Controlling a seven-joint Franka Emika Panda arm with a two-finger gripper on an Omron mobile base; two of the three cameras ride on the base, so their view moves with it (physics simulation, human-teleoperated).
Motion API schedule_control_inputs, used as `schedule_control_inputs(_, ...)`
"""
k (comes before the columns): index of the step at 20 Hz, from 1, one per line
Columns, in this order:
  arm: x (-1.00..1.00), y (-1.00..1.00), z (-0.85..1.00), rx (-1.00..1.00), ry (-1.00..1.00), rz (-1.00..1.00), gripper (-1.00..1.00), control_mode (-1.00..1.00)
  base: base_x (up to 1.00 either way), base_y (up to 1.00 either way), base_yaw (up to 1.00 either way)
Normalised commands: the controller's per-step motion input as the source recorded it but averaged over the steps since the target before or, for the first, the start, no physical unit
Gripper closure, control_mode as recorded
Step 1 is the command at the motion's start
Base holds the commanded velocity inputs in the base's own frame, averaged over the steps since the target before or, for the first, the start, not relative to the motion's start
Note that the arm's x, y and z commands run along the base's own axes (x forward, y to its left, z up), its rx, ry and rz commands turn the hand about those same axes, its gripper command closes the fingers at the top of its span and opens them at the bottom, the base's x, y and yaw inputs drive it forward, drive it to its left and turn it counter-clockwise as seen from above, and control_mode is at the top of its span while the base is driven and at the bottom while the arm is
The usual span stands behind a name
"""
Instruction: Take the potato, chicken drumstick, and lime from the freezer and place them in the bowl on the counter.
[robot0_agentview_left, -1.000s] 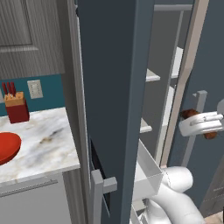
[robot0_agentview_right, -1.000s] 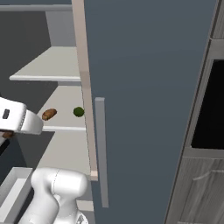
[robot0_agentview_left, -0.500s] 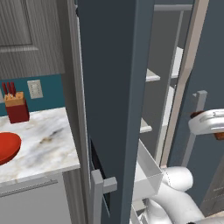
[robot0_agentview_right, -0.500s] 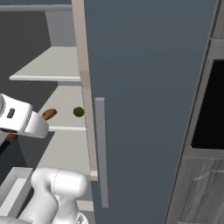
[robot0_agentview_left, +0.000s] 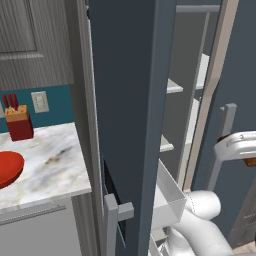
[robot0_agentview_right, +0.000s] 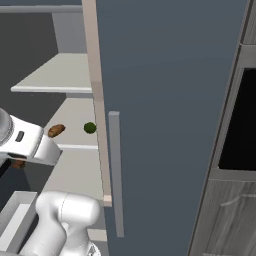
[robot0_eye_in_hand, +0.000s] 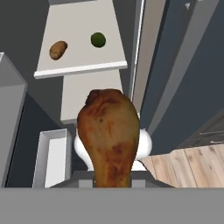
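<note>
My gripper (robot0_eye_in_hand: 112, 186) clamps the knobbly reddish-brown chicken drumstick (robot0_eye_in_hand: 111, 133) by its narrow end, thick end pointing away.

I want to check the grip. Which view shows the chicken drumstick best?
The hand view: the chicken drumstick stands large and central, its narrow end held at the pincer. The left base view shows a brown sliver under the hand; the right base view shows a bit below the hand.
</note>
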Motion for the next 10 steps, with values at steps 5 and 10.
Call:
schedule_control_inputs(5, 0.16, 0.05, -0.20, -0.02, 0.00, 0.00, 1.00, -1.00, 0.00, 0.00, 0.00)
schedule_control_inputs(10, 0.04, 0.03, -0.23, -0.03, 0.03, 0.00, 1.00, -1.00, 0.00, 0.00, 0.00)
